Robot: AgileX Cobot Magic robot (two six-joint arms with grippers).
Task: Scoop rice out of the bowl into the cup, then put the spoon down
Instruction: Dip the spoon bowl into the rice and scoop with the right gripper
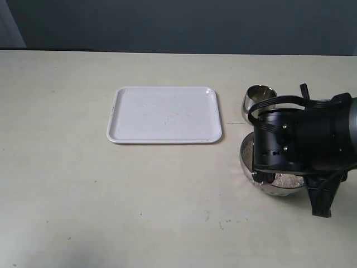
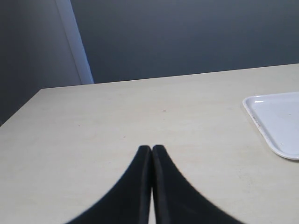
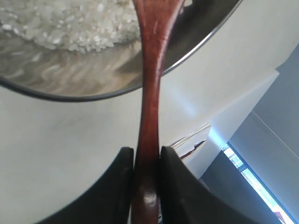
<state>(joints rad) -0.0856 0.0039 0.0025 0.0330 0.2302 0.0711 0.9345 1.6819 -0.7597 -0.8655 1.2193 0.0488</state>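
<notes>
The steel bowl [image 1: 248, 162] stands at the right of the table, mostly covered by my right arm. White rice [image 1: 289, 180] shows inside it, and again as a heap of rice [image 3: 70, 25] in the bowl [image 3: 56, 93] in the right wrist view. My right gripper [image 3: 145, 151] is shut on the handle of the reddish-brown spoon [image 3: 152, 84], whose head end reaches over the rim into the bowl. The small steel cup [image 1: 256, 99] stands just behind the bowl. My left gripper [image 2: 152, 148] is shut on nothing, high over bare table; the exterior view does not show it.
A white rectangular tray [image 1: 164, 114] lies left of the cup and bowl; its corner [image 2: 275, 121] shows in the left wrist view. The right arm's black body [image 1: 304, 139] hangs over the bowl. The table's far edge meets a dark wall.
</notes>
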